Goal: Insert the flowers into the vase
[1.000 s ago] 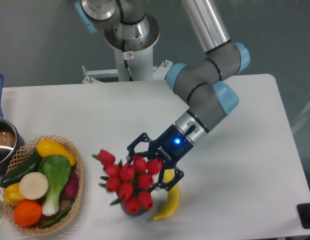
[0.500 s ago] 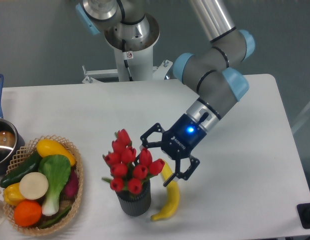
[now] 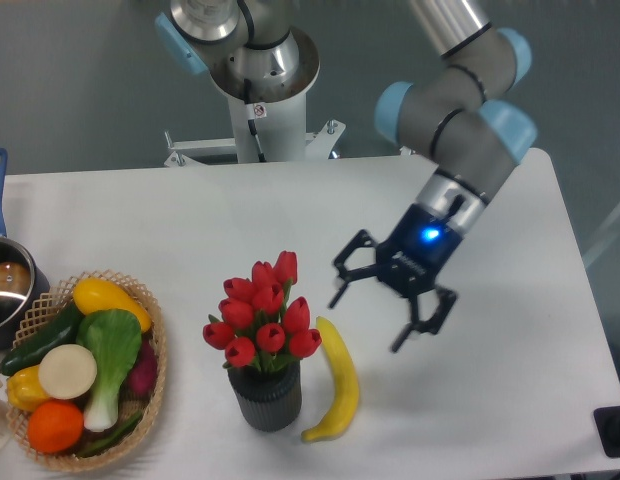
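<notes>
The flowers [image 3: 263,318], a tight bunch of red tulips, stand upright in the ribbed dark grey vase [image 3: 264,396] near the front edge of the white table [image 3: 170,230]. A banana [image 3: 336,380] lies just to the right of the vase. Up and to the right of the blooms, clear of them, hangs the gripper [image 3: 382,310], its fingers spread wide and empty. Off to the left sits a wicker basket [image 3: 154,330] of vegetables, with a metal pot [image 3: 7,285] beyond it at the table's edge.
</notes>
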